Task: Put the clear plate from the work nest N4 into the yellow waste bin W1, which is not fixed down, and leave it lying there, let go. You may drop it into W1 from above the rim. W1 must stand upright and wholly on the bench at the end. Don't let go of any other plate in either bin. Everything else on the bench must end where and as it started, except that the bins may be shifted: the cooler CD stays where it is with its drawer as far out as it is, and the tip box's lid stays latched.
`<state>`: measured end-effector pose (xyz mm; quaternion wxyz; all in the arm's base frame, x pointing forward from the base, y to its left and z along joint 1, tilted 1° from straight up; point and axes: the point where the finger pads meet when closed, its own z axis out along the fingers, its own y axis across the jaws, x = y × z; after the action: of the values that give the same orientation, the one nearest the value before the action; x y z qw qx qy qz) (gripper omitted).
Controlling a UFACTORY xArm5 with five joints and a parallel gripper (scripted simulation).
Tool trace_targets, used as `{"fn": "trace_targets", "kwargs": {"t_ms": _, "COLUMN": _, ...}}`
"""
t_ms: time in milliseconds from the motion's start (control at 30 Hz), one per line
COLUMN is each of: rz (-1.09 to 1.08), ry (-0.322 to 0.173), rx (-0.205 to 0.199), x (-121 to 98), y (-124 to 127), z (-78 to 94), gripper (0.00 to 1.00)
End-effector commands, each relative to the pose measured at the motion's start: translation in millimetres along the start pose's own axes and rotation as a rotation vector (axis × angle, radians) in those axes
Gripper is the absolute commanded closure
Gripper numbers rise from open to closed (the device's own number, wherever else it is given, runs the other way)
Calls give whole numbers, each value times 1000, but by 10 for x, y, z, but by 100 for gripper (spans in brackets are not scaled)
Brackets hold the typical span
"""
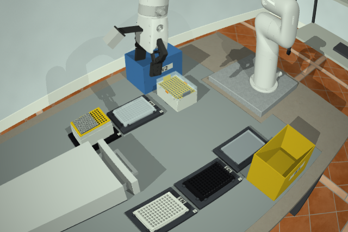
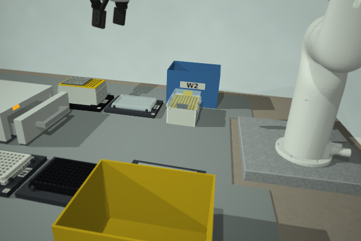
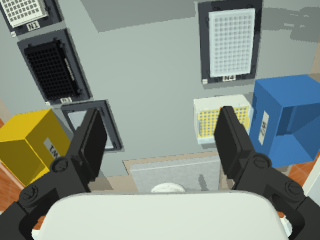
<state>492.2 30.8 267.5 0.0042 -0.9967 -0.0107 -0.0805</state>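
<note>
The clear well plate [image 1: 133, 110] lies flat in its black nest between the yellow-topped rack and the tip box. It also shows in the exterior view [image 2: 133, 103] and in the wrist view [image 3: 231, 42]. The yellow bin W1 [image 1: 282, 162] stands upright and empty at the bench's front right edge; it also shows in the exterior view [image 2: 140, 203] and the wrist view [image 3: 30, 143]. My gripper [image 1: 148, 62] hangs high above the bench in front of the blue bin, fingers wide open and empty, as the exterior view [image 2: 108, 23] and the wrist view [image 3: 160, 120] show.
The blue bin W2 [image 1: 149, 66] stands behind the tip box [image 1: 176, 92]. The cooler [image 1: 56, 179] has its drawer [image 1: 118, 162] partly out. A tube rack [image 1: 89, 124], a black plate [image 1: 209, 180], a white plate [image 1: 160, 211] and a flat grey nest [image 1: 241, 146] sit on the bench.
</note>
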Motion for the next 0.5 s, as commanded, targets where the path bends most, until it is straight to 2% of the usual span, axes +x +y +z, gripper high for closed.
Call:
{"fn": "trace_targets", "kwargs": {"t_ms": 0, "rz": 7, "ry": -47, "rx": -3, "x": -100, "y": 42, "z": -19, "gripper": 0}}
{"fn": "trace_targets", "kwargs": {"t_ms": 33, "rz": 9, "ry": -69, "rx": -4, "x": -148, "y": 58, "z": -17, "gripper": 0}}
{"fn": "trace_targets", "kwargs": {"t_ms": 233, "rz": 9, "ry": -69, "rx": -6, "x": -431, "y": 151, "z": -8, "gripper": 0}}
{"fn": "trace_targets", "kwargs": {"t_ms": 300, "rz": 9, "ry": -69, "rx": -6, "x": -463, "y": 162, "z": -7, "gripper": 0}}
{"fn": "trace_targets", "kwargs": {"t_ms": 467, "rz": -139, "ry": -141, "rx": 4, "x": -552, "y": -58, "z": 56, "gripper": 0}}
